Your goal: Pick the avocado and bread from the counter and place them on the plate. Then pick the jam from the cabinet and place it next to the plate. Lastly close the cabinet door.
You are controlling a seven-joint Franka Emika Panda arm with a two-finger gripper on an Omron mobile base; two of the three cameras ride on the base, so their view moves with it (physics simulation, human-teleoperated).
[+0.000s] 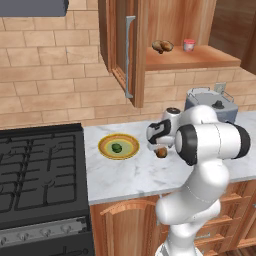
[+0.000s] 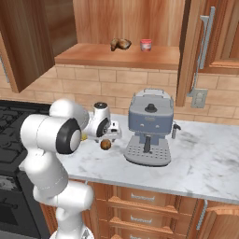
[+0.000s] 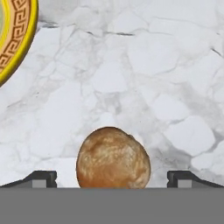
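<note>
Tool point(image 3: 112, 178): jaws stood wide, holding nothing. Fingertips point(image 3: 41, 178) flanked the bread point(image 3: 113, 158) on either side, clear of it, the tool hanging low over it.

Bread: small brown roll, resting on the desk point(image 1: 125, 175) about midway between its back and front edges, just off the plate's rim on the side toward the coffee machine. Not yet grasped.

Step in hand, as judged: second pick of the first stage, the bread. The next move would call for a short descent so the tips bracket the roll at its widest, then a close, a lift, and a brief carry to the plate.

Plate point(image 1: 106, 141): yellow-orange rim, pale green centre, set on the desk near the stove-side edge. Contents: the avocado point(image 1: 116, 148), one, lying near the centre.

Cabinet point(image 1: 200, 57): wall-mounted, cabinet door point(image 1: 120, 45) standing open. Shelf contents: the jam point(image 1: 189, 45), pale jar with red top, and a lumpy tan pastry point(image 1: 162, 46) beside it, the two apart.

Coffee machine point(image 2: 149, 128): grey-blue, toward the back edge of the desk, near the bread.

Stove point(image 1: 35, 170): black, adjoining the desk's edge beyond the plate.
</note>
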